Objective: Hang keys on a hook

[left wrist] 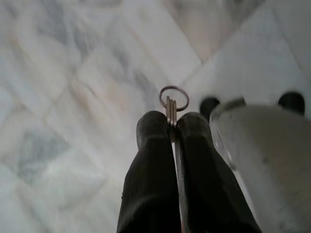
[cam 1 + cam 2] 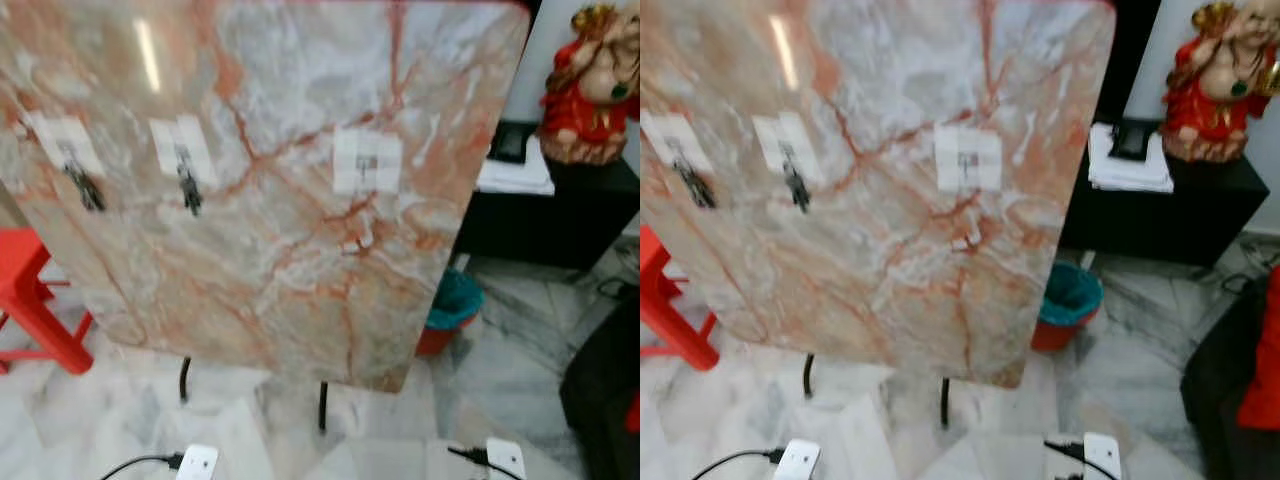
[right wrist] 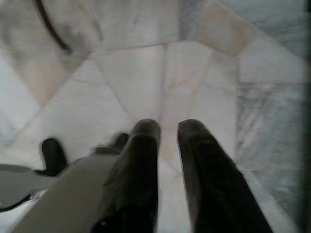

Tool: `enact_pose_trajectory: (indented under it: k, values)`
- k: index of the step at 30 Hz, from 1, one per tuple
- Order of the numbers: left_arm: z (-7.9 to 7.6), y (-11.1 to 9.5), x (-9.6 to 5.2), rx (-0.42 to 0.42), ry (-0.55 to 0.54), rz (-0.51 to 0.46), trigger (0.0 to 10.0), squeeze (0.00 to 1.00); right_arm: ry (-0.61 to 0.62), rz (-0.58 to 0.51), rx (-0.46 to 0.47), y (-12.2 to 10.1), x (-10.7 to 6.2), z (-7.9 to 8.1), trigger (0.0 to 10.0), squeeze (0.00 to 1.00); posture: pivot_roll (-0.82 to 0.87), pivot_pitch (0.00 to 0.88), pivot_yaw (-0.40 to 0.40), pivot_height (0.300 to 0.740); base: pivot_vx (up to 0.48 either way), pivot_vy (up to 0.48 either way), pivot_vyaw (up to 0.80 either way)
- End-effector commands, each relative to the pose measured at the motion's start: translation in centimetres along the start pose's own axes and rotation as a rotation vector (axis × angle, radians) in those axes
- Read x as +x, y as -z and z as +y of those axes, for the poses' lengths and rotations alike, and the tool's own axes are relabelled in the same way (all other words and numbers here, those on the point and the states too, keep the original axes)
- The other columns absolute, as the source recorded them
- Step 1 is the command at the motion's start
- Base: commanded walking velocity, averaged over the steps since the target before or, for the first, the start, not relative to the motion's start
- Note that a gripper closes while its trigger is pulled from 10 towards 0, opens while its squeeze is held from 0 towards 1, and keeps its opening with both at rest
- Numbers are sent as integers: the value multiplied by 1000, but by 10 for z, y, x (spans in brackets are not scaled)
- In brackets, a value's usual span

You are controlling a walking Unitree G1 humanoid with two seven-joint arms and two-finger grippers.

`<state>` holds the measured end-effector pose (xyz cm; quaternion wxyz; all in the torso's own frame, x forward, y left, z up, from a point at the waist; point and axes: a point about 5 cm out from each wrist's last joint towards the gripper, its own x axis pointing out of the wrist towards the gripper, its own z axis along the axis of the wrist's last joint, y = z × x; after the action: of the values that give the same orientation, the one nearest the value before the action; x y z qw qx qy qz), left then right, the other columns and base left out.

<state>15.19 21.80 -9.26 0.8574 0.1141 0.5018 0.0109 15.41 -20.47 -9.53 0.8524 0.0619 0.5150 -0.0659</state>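
Head views: a marble board [image 2: 280, 250] stands upright on thin dark legs over a pale marble floor [image 2: 120, 410]. Three white adhesive pads are fixed across its upper part, each bearing a hook. Dark bunches of keys hang from the left hook [image 2: 84, 186] and the middle hook [image 2: 189, 192]; the right hook [image 2: 367, 163] is small and sits within its pad.

Left wrist view: the left gripper [image 1: 172, 121] points down toward the floor tiles. Its two black fingers [image 1: 153, 165] are pressed together on the keys [image 1: 171, 111], which stand edge-on between the tips, with the key ring [image 1: 174, 97] projecting beyond them. The keys are held well above the floor, well apart from the hooks.

Right wrist view: the right gripper [image 3: 166, 128] also points down at the floor, its fingers parted by a narrow gap and holding nothing.

Surroundings: a red stool [image 2: 30, 300] stands at the board's left edge. To its right, a teal-lined bin [image 2: 1068, 305] rests on the floor; its contents cannot be made out. Beyond it, a black cabinet [image 2: 1170, 215] carries a red and gold figurine [image 2: 1210, 85] and a stack of white papers [image 2: 1130, 172].
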Motion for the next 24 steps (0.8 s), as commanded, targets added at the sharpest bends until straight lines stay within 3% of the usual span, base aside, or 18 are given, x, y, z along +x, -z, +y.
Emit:
enact_pose_trajectory:
  k: [1,20,24]
  values:
    - [-2,0,0,18,6,6,10000,0,12,2,3,0,-1,-4,10000,0,-46,0,-15,740,0,-368,0]
    - [-5,-12,2,22,10,-32,10000,0,2,2,-3,1,0,-1,10000,0,-48,0,-18,740,0,-368,0]
    - [-2,-18,2,59,-31,-52,10000,0,-3,2,-8,1,0,0,10000,0,-46,0,-21,740,0,-154,0]
